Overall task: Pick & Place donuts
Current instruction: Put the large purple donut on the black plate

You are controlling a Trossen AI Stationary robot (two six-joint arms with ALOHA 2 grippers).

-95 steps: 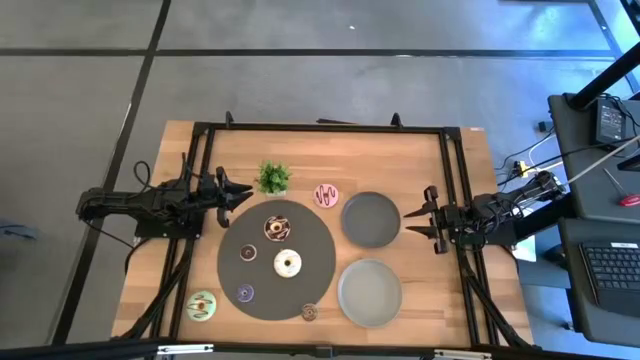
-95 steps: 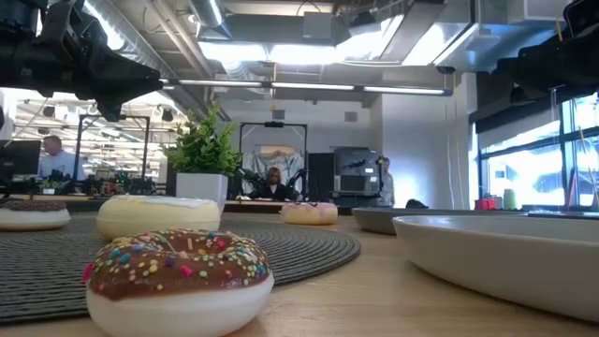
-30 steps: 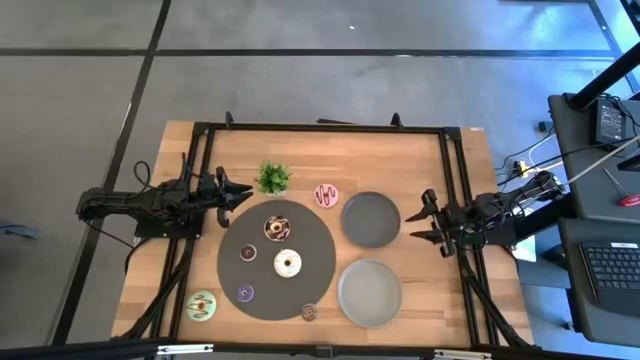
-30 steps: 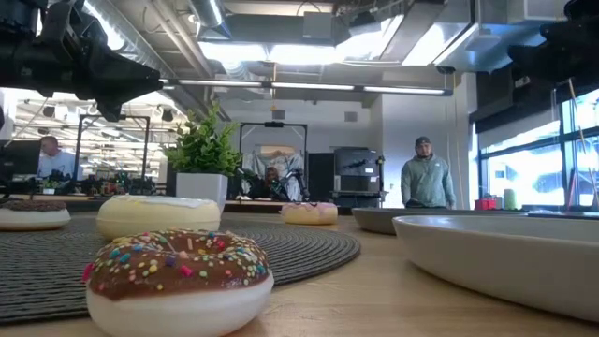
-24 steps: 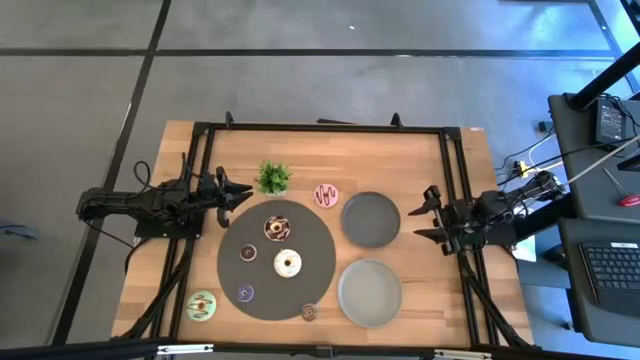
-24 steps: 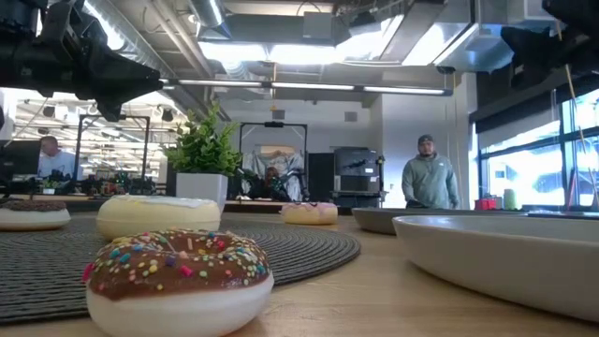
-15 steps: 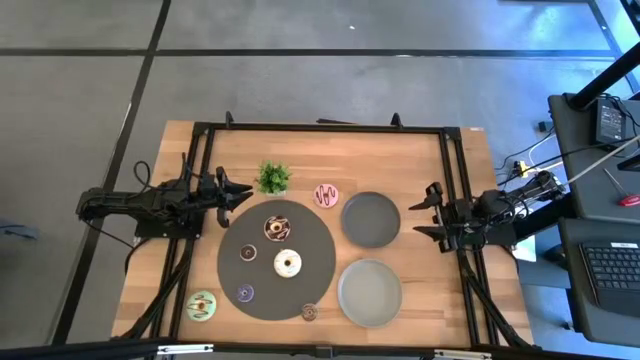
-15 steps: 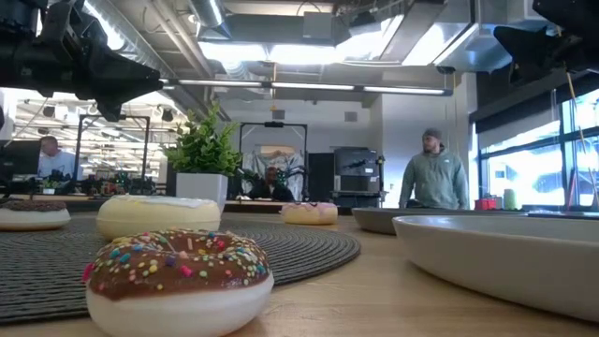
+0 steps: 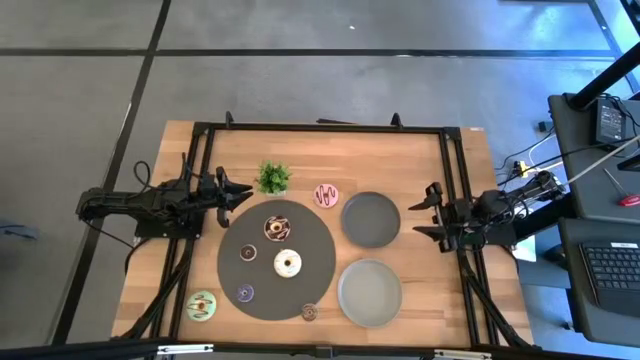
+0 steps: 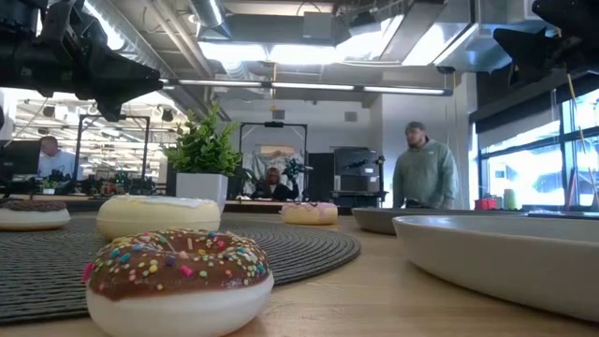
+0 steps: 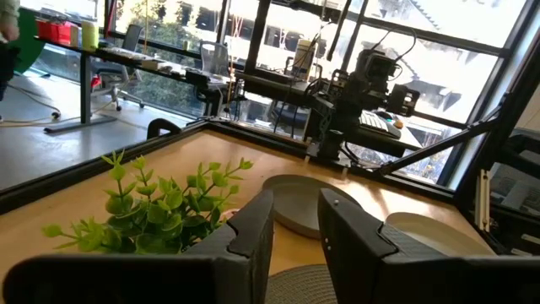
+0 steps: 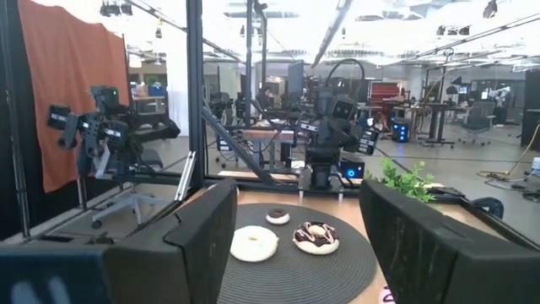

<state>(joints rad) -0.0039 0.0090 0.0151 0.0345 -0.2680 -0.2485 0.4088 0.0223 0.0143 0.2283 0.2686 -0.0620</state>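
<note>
A wooden table (image 9: 400, 160) stands on a grey floor, with an open workshop behind it. There a person (image 10: 423, 167) in a grey hooded top has stepped a little left since half a second ago; the donuts have not moved. The right gripper (image 9: 424, 214), raised at the table's right edge beside the far grey plate (image 9: 370, 218), has barely shifted and holds its fingers wide apart. The left gripper (image 9: 240, 193) hovers by the plant (image 9: 272, 177), fingers slightly parted, empty. Four donuts lie on the dark round mat (image 9: 232, 262): a brown one (image 9: 276, 228), a white one (image 9: 287, 263) and two minis (image 9: 248, 253) (image 9: 245, 293). A pink donut (image 9: 326, 195) lies far of the mat, a green one (image 9: 202, 305) near-left, a sprinkled one (image 9: 309, 312) at the near edge.
</note>
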